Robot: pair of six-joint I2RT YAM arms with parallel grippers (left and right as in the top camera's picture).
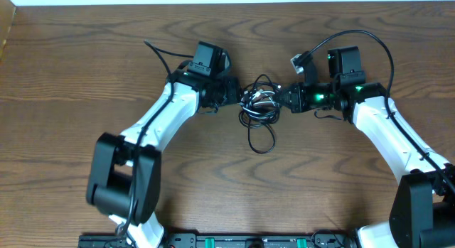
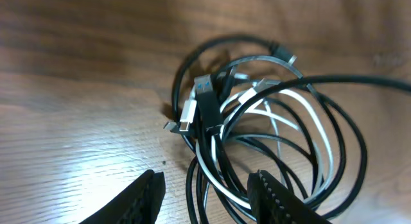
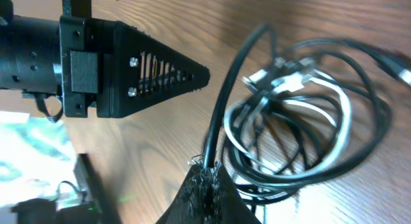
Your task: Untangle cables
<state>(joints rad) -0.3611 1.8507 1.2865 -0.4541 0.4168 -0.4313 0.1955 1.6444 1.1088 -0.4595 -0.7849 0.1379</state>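
Observation:
The cables (image 1: 259, 100) lie as one tangled bundle of black and white loops at the table's middle, with a black loop (image 1: 261, 139) trailing toward the front. In the left wrist view the bundle (image 2: 270, 134) shows a white cable, black cables and small plug ends (image 2: 196, 105). My left gripper (image 2: 209, 198) is open, its fingers just short of the bundle's edge. My right gripper (image 3: 209, 179) is shut on a black cable (image 3: 225, 115) that rises from its fingertips. The bundle also shows in the right wrist view (image 3: 308, 115).
The left gripper's pointed finger (image 3: 154, 70) shows in the right wrist view, close to the bundle. Thick black cords (image 1: 362, 38) arc from the arms' wrists at the back. The wooden table's (image 1: 85, 77) far edge meets a white wall.

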